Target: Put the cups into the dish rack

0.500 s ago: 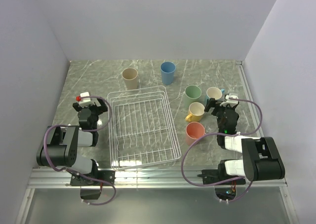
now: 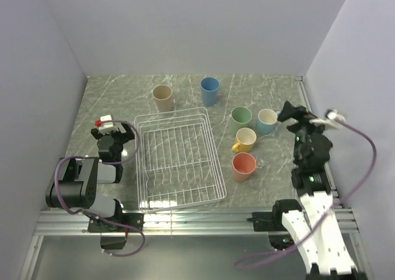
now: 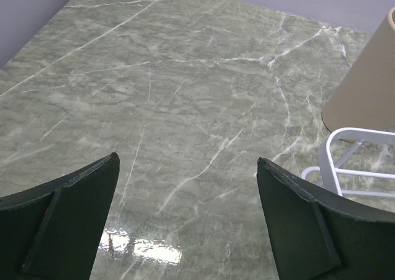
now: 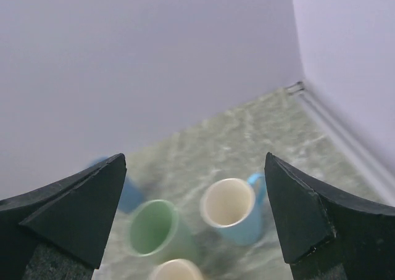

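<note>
top external view shows all six cups upright on the grey marbled table [image 2: 111, 95] and none in the white wire dish rack [image 2: 141, 169], which sits between my two arms so either one can drop into it. the beige plastic tumbler [image 2: 163, 97] and blue plastic tumbler [image 2: 210, 90] stand just beyond the rack's far edge. the green tumbler [image 2: 241, 116], light-blue handled mug [image 2: 267, 120], yellow handled mug [image 2: 245, 139] and salmon-pink tumbler [image 2: 244, 166] cluster to its right, close together but apart from the wire. my right gripper [image 4: 195, 169] is raised high to the right of that cluster with its fingers spread wide on nothing. its wrist view looks across at the light-blue mug and the green tumbler, so i judge it is lining up a first pick there, probably on the mug's rim opposite the handle. my left gripper [image 3: 187, 160] is also spread and empty, low over bare table left of the rack. the beige tumbler and a rack corner sit at the right edge of its view, which makes that tumbler its natural cup. the tight cluster worries me, since a finger could nudge a neighbour.
</note>
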`<state>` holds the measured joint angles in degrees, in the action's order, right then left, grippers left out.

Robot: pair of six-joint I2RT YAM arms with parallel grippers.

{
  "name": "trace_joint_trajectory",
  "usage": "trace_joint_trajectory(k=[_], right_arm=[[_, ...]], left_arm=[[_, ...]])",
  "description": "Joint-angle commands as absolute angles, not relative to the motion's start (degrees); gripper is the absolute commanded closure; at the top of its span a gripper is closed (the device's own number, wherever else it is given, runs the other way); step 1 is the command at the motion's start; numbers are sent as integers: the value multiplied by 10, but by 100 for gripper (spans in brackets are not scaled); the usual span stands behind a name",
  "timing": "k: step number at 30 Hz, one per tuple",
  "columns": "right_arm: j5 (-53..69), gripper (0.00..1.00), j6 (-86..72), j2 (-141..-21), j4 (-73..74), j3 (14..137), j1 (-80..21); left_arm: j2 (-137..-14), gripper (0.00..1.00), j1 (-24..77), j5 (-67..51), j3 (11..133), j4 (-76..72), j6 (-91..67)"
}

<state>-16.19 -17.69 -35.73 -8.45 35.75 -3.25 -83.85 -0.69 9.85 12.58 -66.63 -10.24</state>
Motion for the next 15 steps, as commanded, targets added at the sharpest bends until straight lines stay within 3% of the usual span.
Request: trace_joint_trajectory(k=[1,2,6,10,15], right_arm=[[-209,0,-372,-293,153,364,-34],[-214,0,-462,-264,181,362,-34],[-109,0,-493,-250,255,383,-35],[-35,1,-450,-300,381,453,-34],[22,4,-395,-340,439,505,-34]], left_arm=[[-835,0,-5,87,141,-697,-104],[-835,1,-5,88,140,-698,-103],[-836,1,-5,87,140,-697,-104],[-835,1,-5,87,140,-698,-104],[-835,0,-5,87,140,-698,-104]])
